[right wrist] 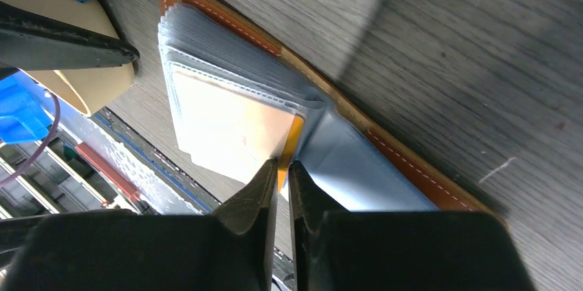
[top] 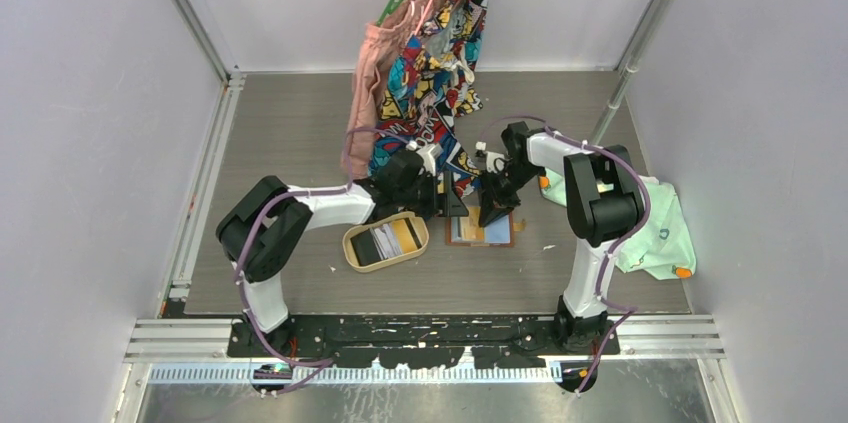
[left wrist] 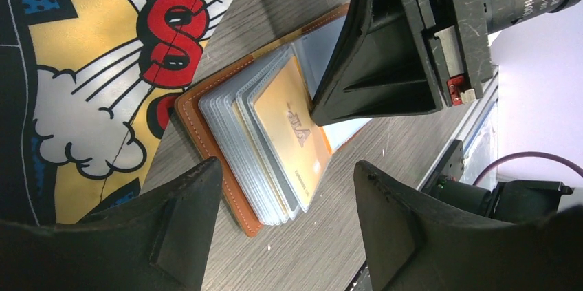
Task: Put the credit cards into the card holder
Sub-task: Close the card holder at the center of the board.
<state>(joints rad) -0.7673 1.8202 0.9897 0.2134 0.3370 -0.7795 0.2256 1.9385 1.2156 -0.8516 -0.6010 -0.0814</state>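
R gripper [right wrist: 283, 167] clamped on yellow card [right wrist: 294, 139], feeding card holder [right wrist: 405, 160] sleeve; L gripper [left wrist: 285, 170] apart. Next, prob: push it home.

Bright, even overhead light casts only soft shadows on the tabletop [top: 290, 143], while both wrist views blur close up and the card holder [right wrist: 405, 160] sleeves show pale glare.

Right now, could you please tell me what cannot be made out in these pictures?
- Top view: plastic cards in the oval light-wood tray, too small to count.
- Top view: open tan leather card holder, half hidden by the right tool.
- Right wrist view: yellow plastic card, washed out behind a clear sleeve.
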